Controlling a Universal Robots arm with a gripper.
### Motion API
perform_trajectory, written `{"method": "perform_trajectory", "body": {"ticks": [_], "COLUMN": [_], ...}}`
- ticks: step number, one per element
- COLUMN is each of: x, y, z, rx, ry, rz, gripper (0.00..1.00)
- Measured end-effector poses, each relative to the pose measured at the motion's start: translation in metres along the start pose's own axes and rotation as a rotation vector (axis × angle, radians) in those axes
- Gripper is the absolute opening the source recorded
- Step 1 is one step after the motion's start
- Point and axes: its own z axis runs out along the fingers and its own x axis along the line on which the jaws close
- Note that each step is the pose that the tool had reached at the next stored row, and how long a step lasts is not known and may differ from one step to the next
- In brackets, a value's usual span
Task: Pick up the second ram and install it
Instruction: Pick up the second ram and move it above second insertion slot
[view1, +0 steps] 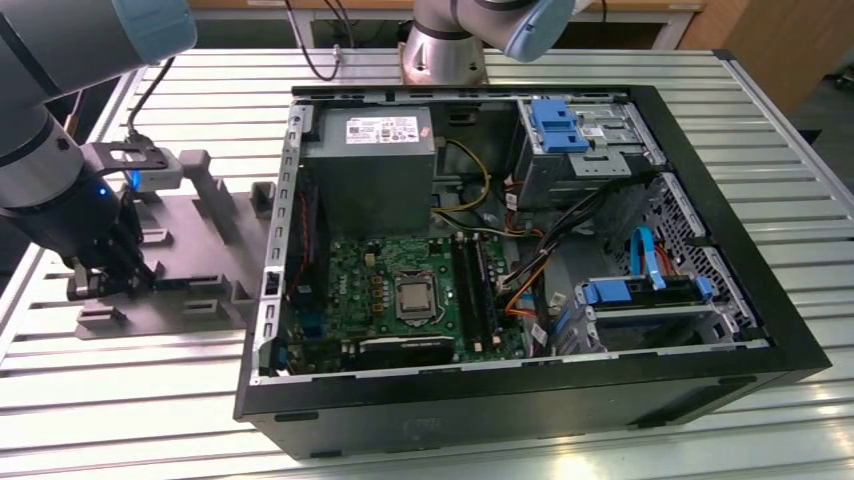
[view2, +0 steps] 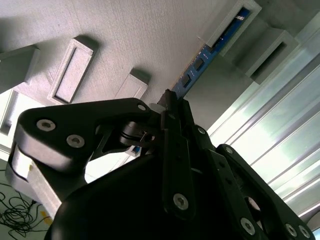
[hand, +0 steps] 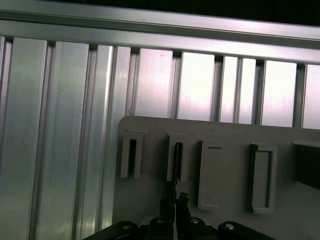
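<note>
Your ribbed aluminium table (view1: 160, 410) carried a boxy black computer case (view1: 534, 410) and, at the exterior view's left, a matte grey plastic holder block (view1: 200, 255); there your black gripper (view2: 169, 102) pinched the thin, flat second ram (view2: 197, 67), standing edgewise in its slot

Holder block (view1: 200, 225) on table (view1: 134, 400), exterior view's left of computer case (view1: 534, 405), second ram (view2: 200, 62) (on edge) in its slot.

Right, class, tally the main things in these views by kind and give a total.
Open computer case: 1
Grey holder block: 1
RAM stick: 1
Robot arm: 1
Gripper: 1
Total: 5
</note>
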Motion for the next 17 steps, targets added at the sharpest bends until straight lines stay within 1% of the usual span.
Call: {"method": "perform_trajectory", "body": {"ticks": [2,3,4,14,17], "x": [0.0000,0.0000,0.0000,0.0000,0.0000], "y": [0.0000,0.0000,0.0000,0.0000,0.0000], "z": [0.0000,-0.0001,-0.0002,-0.0001,-0.0012], "rx": [0.0001,-0.0002,-0.0002,0.0001,-0.0002], "ry": [0.0000,0.0001,0.0002,0.0000,0.0001], "rz": [0.000,0.000,0.000,0.000,0.000], "gripper": [0.19,0.17,0.13,0.13,0.13]}}
